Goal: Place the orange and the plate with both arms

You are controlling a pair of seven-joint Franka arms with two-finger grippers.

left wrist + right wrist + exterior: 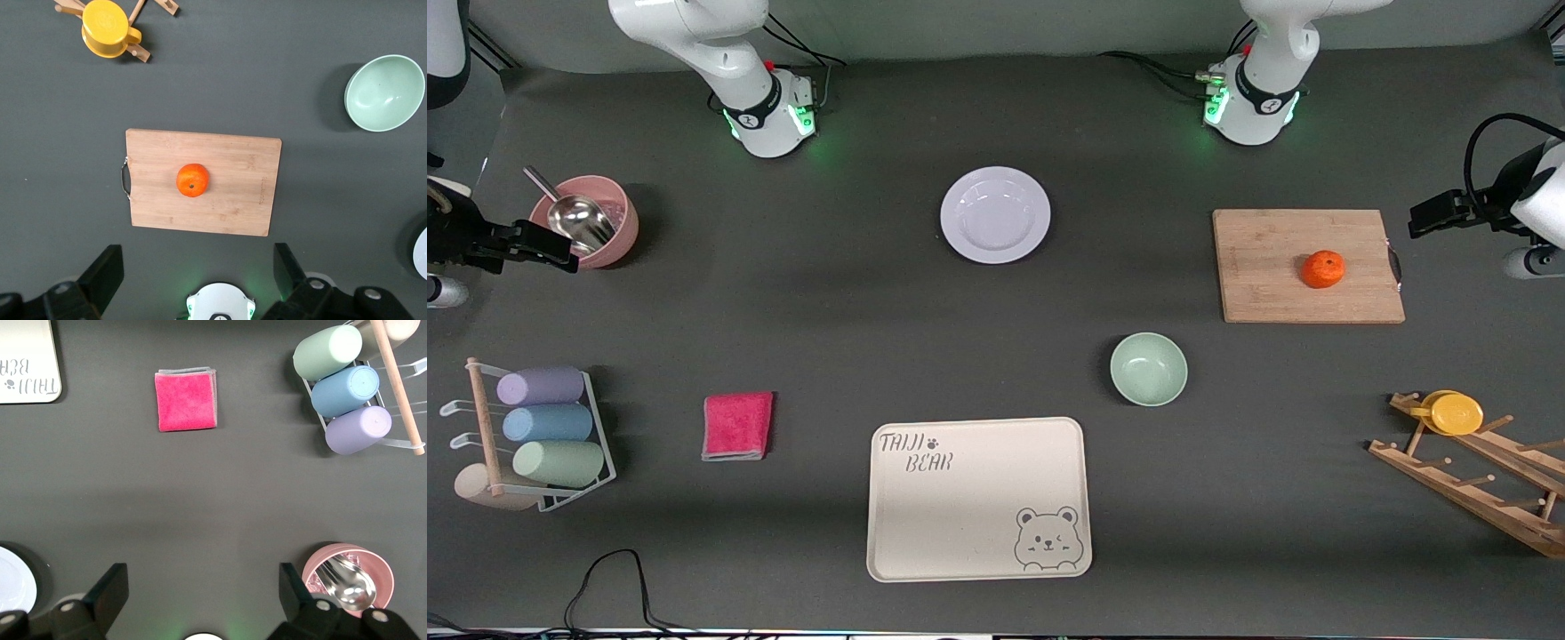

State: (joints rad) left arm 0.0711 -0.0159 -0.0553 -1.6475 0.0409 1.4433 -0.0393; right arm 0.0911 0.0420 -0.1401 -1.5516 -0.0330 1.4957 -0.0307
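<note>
nearest the camera, i've got the cream bear tray [978, 498] as my landmark. farther from the camera than the tray sits the plate [995, 214]; the orange [1322, 268] rests on a wooden board [1272, 267] toward the left arm's end. nothing is grasped yet. left gripper [197, 283] hangs spread above the board's edge; right gripper [200, 603] hangs spread by the pink bowl [596, 222]. i judge the next move is lowering the left gripper around the orange.

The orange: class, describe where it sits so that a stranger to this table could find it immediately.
Find the wooden cutting board toward the left arm's end of the table. The orange sits on it alone, untouched. It is small, round and bright orange with a dark stem dimple, unlike the yellow cup on the wooden rack nearer the front camera.
</note>
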